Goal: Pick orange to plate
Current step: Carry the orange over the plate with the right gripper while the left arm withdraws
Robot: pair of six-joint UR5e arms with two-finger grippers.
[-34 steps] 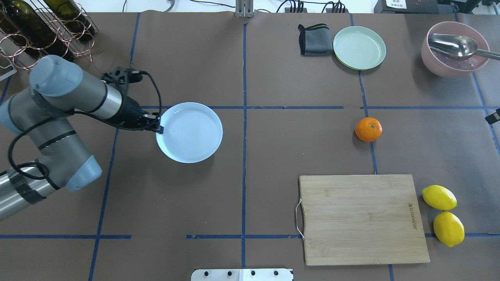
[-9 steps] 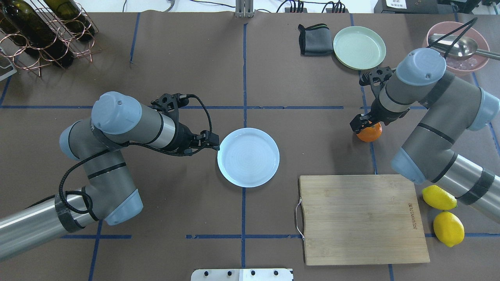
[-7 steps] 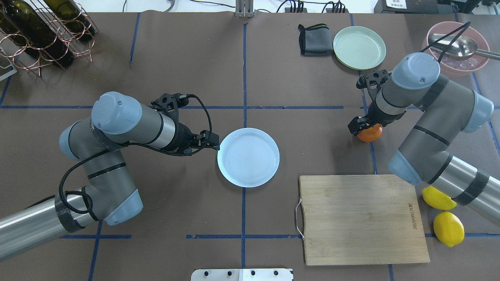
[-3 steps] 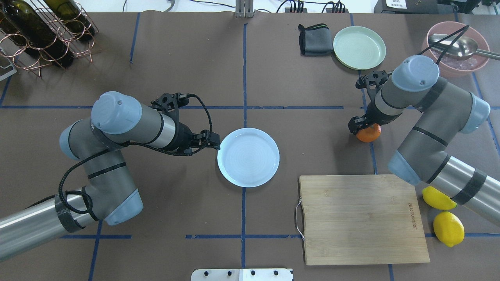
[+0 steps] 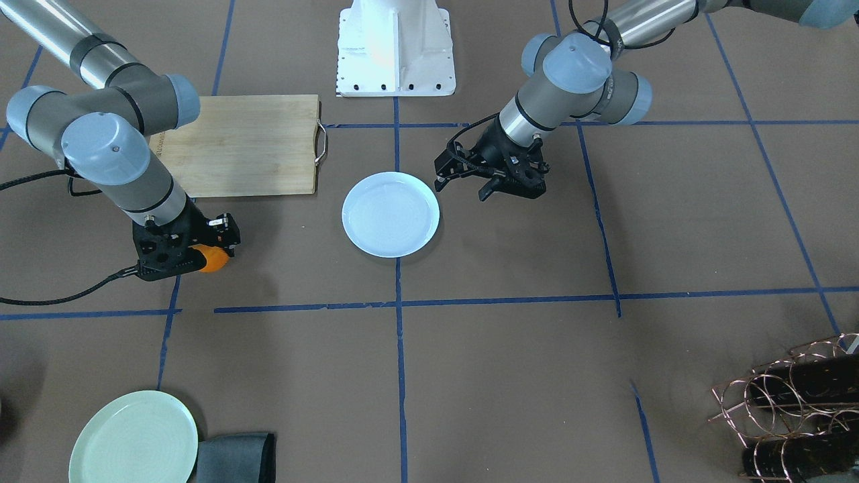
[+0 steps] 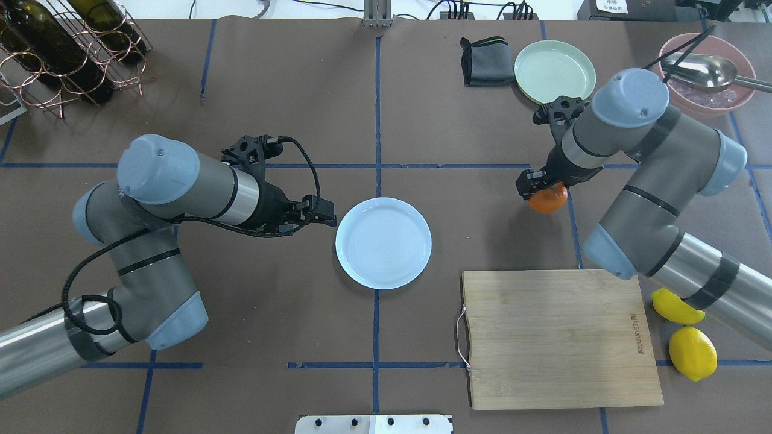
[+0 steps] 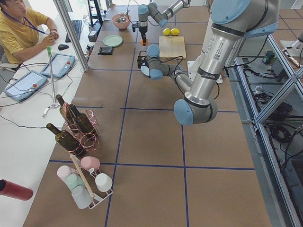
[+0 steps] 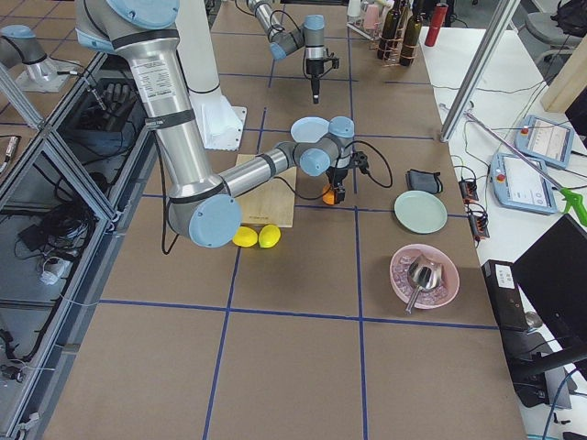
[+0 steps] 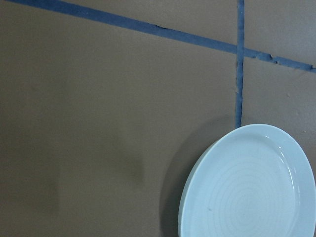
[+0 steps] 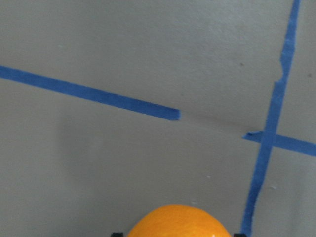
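1. Front view: the right claw (image 5: 208, 249) is clamped on the orange (image 5: 215, 260). The fruit is bright orange and round, half hidden by the black claw body. It is just beside a blue tape line on the table (image 5: 510, 376), well apart from the plate (image 5: 390, 213). The plate is pale bluish white and round with a raised rim. The left claw (image 5: 462, 184) is just beside the plate's rim, not touching, jaws apart and holding nothing.
2. Overhead: the orange (image 6: 549, 202) pokes out under the right claw (image 6: 541, 191), between the green plate (image 6: 555, 73) and the cutting board (image 6: 558, 337). The plate (image 6: 383, 243) lies mid-table on a tape line. The left claw (image 6: 330, 216) is just off its left rim. Two lemons (image 6: 692, 352) are by the board's right edge.
3. Left side view: the orange (image 7: 144, 42) is a small spot under the far arm's claw. The plate is mostly hidden behind the near arm.
4. Right side view: the orange (image 8: 327, 194) is under the near arm's claw, near the board's corner. The plate (image 8: 307, 126) is beyond it.
5. Left wrist: the plate (image 9: 247, 187) sits lower right, with faint rings on its face.
6. Right wrist: the orange's smooth, glossy top (image 10: 178, 222) is at the bottom edge, with a black claw tip on each side. I cannot tell whether it touches the table.
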